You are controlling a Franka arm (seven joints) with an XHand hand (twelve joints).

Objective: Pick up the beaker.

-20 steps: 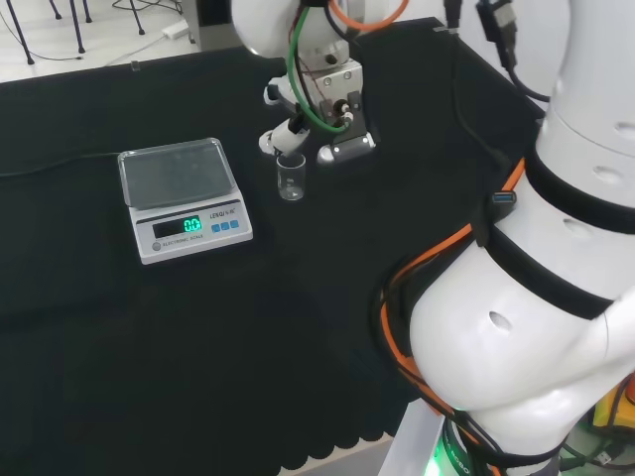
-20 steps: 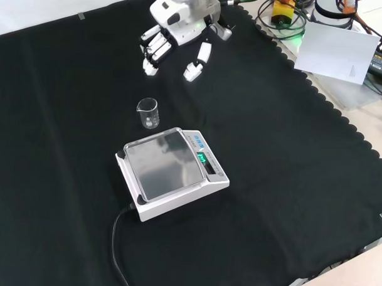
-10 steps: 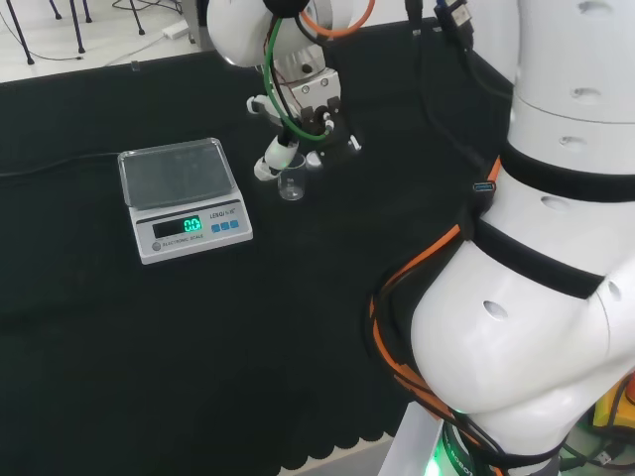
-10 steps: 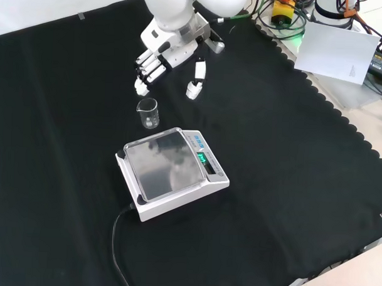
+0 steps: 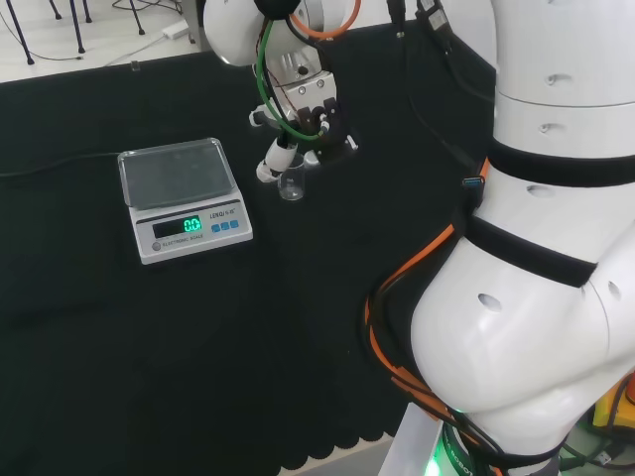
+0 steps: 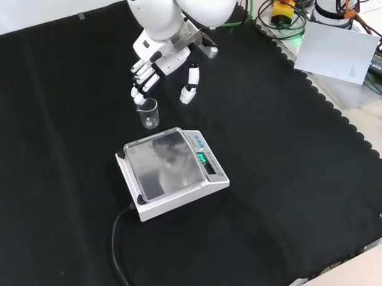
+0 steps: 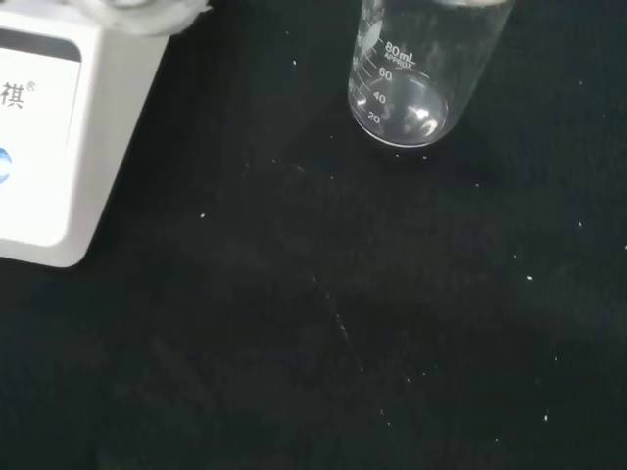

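1. Since a second ago the hand (image 6: 161,61) has come down and toward the beaker (image 6: 149,112), which has not shifted on the cloth (image 6: 290,184); the scale (image 6: 171,172) sits where it was.

2. From the front, the fingers (image 6: 141,85) are straight and spread apart from the thumb (image 6: 189,93), holding nothing. Their tips hang just above the beaker's rim; I cannot tell whether they touch the glass.

3. The thumb points down at bare cloth to the right of the beaker in the front view, apart from it.

4. From the head view the hand (image 5: 298,119) overlaps the beaker (image 5: 291,184) from behind, with one white fingertip just beside the rim on the view's left.

5. The beaker stands upright and looks empty, near the middle of the cloth's far half in the front view, closer to the far edge than to the near edge. It is just beyond the scale's far corner, close to it but not touching.

6. In the wrist view the beaker (image 7: 423,73) is close, its printed scale marks facing the camera and its base resting on the cloth (image 7: 313,323). A corner of the scale (image 7: 59,147) lies beside it with a strip of bare cloth between them.

7. The scale (image 5: 185,198) has its display lit, and its pan is bare. Its cable (image 6: 119,253) runs off toward the cloth's near edge in the front view.
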